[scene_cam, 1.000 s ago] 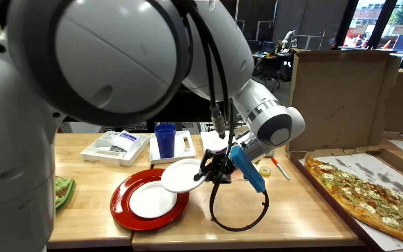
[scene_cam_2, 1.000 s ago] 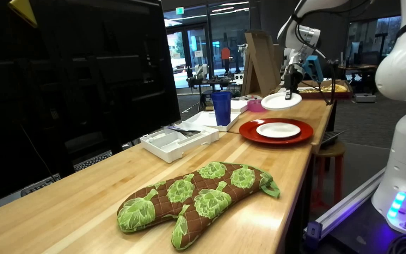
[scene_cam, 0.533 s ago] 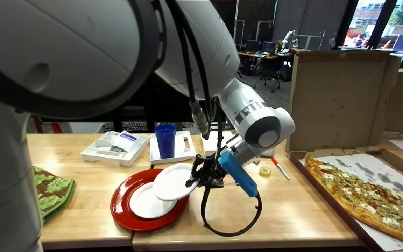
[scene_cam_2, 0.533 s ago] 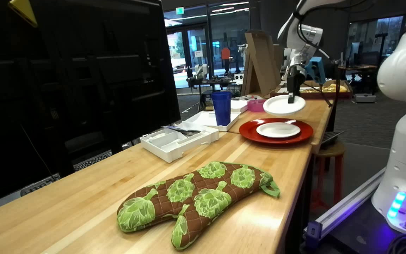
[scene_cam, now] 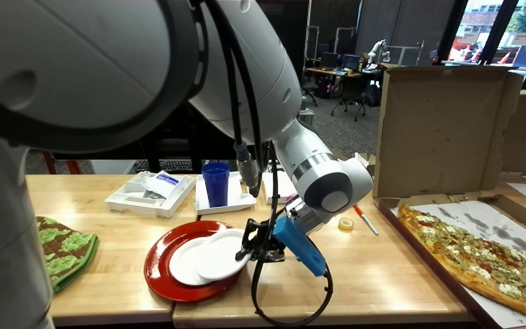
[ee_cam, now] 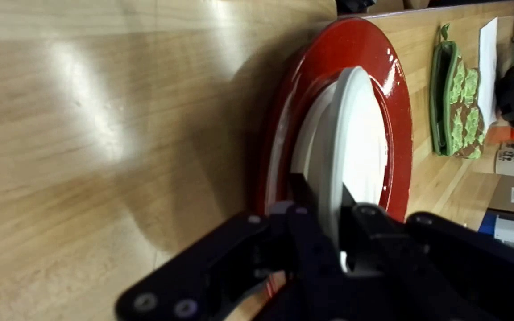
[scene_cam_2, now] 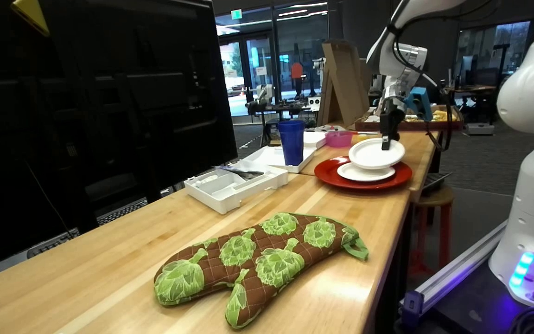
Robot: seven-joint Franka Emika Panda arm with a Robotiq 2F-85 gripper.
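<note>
clamping the upper white plate (scene_cam_2: 374,157) by one side of its rim, between jaws drawn nearly together and parted only by that thin edge. holding it tilted, seemingly dipping away from the grip, just over the lower white plate (scene_cam: 183,266), itself lying on the red plate (scene_cam: 156,268). not revealing, in any view, whether touching the lower one or clearing it. pinching so slim a rim so far from the middle, and therefore probably inviting a twist or a slip under the plate's own weight. blurring near the grip in the wrist view, and so leaving the depth of the bite untold. overlapping the lower plate off-centre in both exterior views, and so, if let go there, likely landing askew and sliding toward the glossy red rim. risking, too, a catch between the down-turned edge and the lower plate, perhaps shoving that one sideways or prising the held rim out of the jaws. reaching, in the red plate's case, close to the edge of the surface (scene_cam: 363,278), and so possibly facing a tip over the drop from any hard push.
</note>
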